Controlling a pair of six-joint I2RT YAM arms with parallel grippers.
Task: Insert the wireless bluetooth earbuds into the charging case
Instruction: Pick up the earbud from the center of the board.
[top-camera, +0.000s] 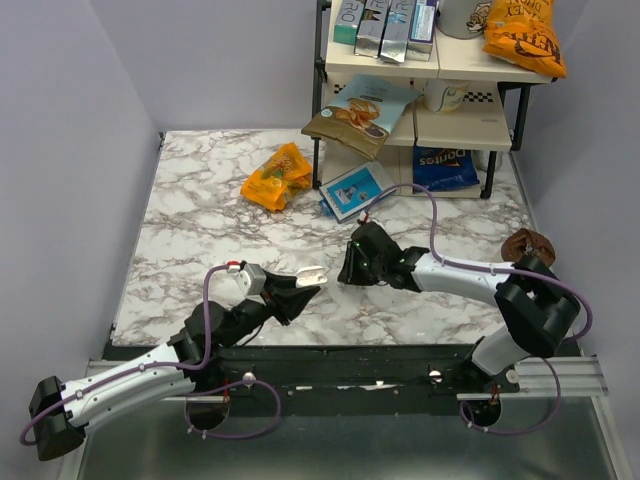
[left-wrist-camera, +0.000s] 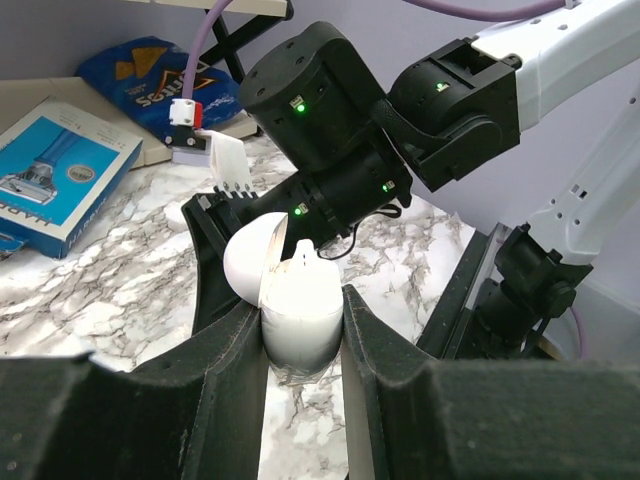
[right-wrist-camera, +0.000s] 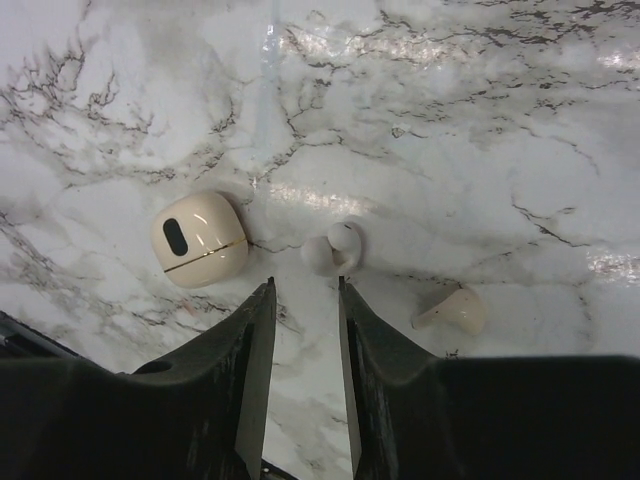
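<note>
My left gripper (left-wrist-camera: 303, 300) is shut on the charging case (left-wrist-camera: 300, 315), a small white rounded case. Its lid (left-wrist-camera: 252, 258) is flipped open to the left, and a small white tip pokes up inside. In the top view the left gripper (top-camera: 303, 281) holds the case (top-camera: 312, 271) above the marble, just left of the right gripper (top-camera: 350, 268). My right gripper (right-wrist-camera: 305, 285) points down at the table, open with nothing between its fingers. A white earbud (right-wrist-camera: 333, 248) lies just past its tips. A cream earbud (right-wrist-camera: 455, 310) lies to the right. A closed cream pod (right-wrist-camera: 198, 238) with a dark oval lies to the left.
A shelf rack (top-camera: 420, 60) at the back right carries snack bags and boxes. A green bag (top-camera: 360, 112) leans off it. An orange bag (top-camera: 277, 176), a blue razor box (top-camera: 355, 190) and a Doritos bag (top-camera: 445, 165) lie near it. A brown disc (top-camera: 527, 243) sits at the right edge.
</note>
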